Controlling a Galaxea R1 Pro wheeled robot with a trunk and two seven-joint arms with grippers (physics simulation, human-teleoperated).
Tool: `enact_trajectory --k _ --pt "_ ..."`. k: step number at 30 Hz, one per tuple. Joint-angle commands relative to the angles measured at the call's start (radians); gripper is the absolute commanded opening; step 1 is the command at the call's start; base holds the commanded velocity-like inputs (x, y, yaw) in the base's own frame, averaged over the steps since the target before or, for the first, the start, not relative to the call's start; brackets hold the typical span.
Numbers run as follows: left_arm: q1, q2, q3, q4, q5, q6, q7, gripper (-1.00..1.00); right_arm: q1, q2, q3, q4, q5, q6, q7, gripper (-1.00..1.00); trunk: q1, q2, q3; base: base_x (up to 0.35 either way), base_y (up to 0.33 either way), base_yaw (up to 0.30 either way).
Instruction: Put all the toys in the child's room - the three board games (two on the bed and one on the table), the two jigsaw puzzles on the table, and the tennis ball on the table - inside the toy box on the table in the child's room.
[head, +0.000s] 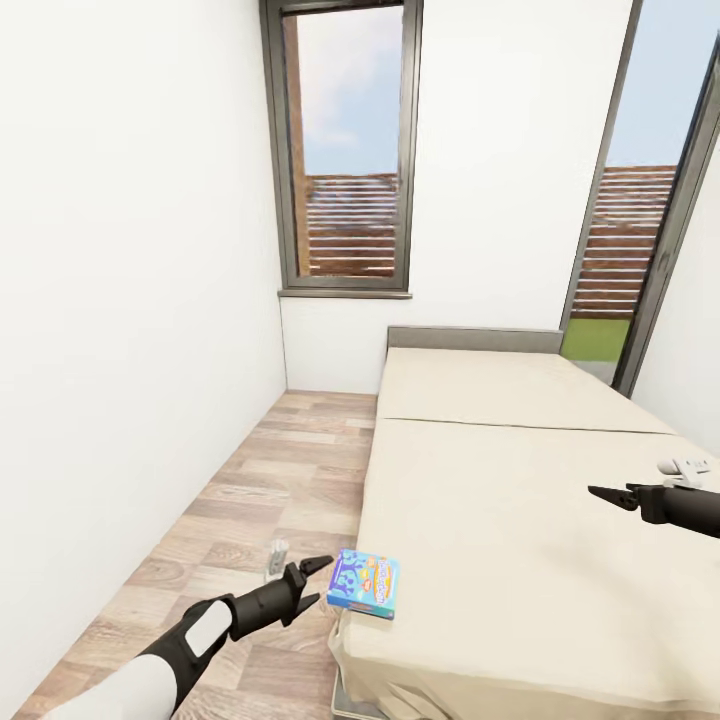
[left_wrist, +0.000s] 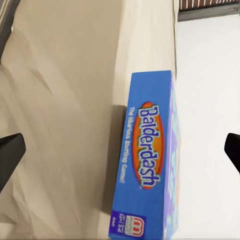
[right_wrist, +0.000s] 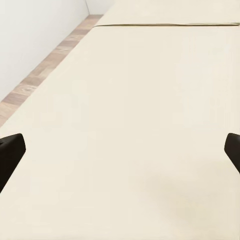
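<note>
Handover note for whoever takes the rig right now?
Left pincer: open, empty, at the bed's near left corner, aimed at the blue board game.
Right pincer: open, empty, over the bed.
The blue game lies flat at the mattress's left edge, marked Balderdash.
Done: nothing in hand yet.
Left: grasp it, carry it to the toy box; remaining toys are out of frame.

Matt beige cloth mattress (head: 520, 500), faintly creased; glossy blue printed cardboard game box (head: 363, 583); light wood-plank floor (head: 280, 470), satin; smooth matt white walls (head: 130, 300).
</note>
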Motion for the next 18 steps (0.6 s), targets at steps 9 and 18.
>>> enact_trajectory --k 9,18 --pt "-0.004 -0.004 -0.031 0.000 0.010 0.009 0.000 1.00 -0.001 0.000 -0.001 -0.001 0.007 0.006 0.008 1.00 0.000 0.000 -0.001 0.000 0.000 -0.022" --pt "-0.005 -0.009 -0.033 0.000 0.010 0.010 -0.002 1.00 -0.001 0.000 -0.001 -0.001 0.007 0.006 0.008 1.00 0.000 0.000 -0.001 0.000 0.000 -0.127"
